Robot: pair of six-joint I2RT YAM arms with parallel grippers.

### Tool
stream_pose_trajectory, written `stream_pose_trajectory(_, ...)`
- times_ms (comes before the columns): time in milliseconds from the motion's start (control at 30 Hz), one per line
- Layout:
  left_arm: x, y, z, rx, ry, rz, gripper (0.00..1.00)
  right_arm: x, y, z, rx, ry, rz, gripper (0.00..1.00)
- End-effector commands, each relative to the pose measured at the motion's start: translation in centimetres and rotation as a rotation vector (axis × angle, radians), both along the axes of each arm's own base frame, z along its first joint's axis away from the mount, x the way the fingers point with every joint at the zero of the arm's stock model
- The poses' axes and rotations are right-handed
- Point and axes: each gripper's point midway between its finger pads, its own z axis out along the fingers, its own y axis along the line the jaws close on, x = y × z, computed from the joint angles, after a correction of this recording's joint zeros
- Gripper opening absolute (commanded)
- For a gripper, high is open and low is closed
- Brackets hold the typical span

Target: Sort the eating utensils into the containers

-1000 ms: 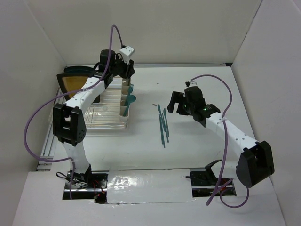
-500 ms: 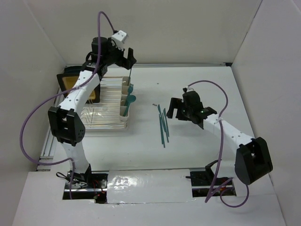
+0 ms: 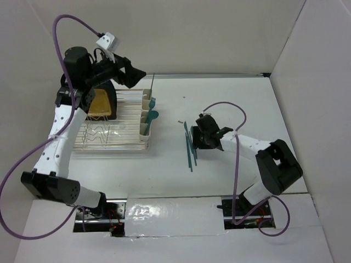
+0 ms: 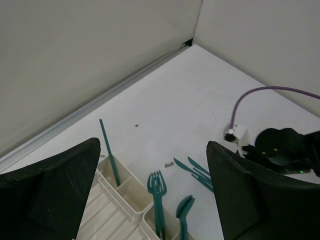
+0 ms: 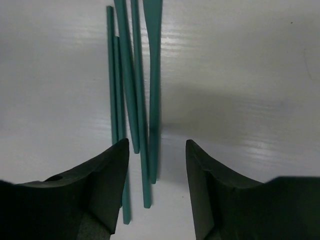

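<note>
Several teal utensils [image 3: 190,145] lie side by side on the white table; their handles [image 5: 142,100] run up the right wrist view. My right gripper [image 3: 198,139] is down at the table over their near ends. Its jaws are partly apart, and my right gripper [image 5: 157,150] is closing, with two handle ends between the fingers and nothing gripped. The cream containers [image 3: 146,118] stand at the rack's right edge. They hold a fork [image 4: 158,200], a spoon [image 4: 185,215] and a slim upright handle [image 4: 109,152]. My left gripper [image 3: 131,76] hangs high above the rack, open and empty [image 4: 152,150].
A wire dish rack [image 3: 109,129] on a clear tray holds a tan-and-black board [image 3: 101,104] at its back left. White walls close in on the back, the left and the right. A dark speck [image 3: 184,97] lies near the back wall.
My left arm rose and swung back left, away from the containers, and its jaws opened wide. My right gripper dropped onto the utensils on the table, and its jaws narrowed.
</note>
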Motion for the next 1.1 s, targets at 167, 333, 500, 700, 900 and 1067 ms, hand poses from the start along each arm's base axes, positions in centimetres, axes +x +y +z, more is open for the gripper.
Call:
stream_pose_trajectory(167,-3.4,0.1,-2.1,-0.001,0.016,-0.036,1.0,2.6,-0.2,-1.4,-0.113,-0.051,-0.057,0.45)
stream_pose_trajectory(333,-4.0,0.3,-2.7,0.012,0.036,-0.042,1.0,3.0,0.3,-1.2,-0.101,-0.063,-0.057,0.4)
stream_pose_trajectory(500,-4.0,0.1,-3.2,0.012,0.048,-0.048,1.0,3.0,0.3,-2.0,-0.12,-0.051,-0.044,0.39)
stream_pose_trajectory(700,-4.8,-0.5,-3.1,0.018,0.064,-0.098,1.0,2.6,0.0,-5.0,-0.187,0.027,-0.006,0.18)
stream_pose_trajectory(900,-5.4,-2.4,-3.1,0.053,0.09,-0.106,1.0,1.5,0.1,-6.0,-0.2,0.065,0.027,0.0)
stream_pose_trajectory(1067,-4.9,-4.5,-4.2,0.019,0.183,-0.133,0.99,2.4,1.1,-0.6,-0.082,-0.056,0.005,0.0)
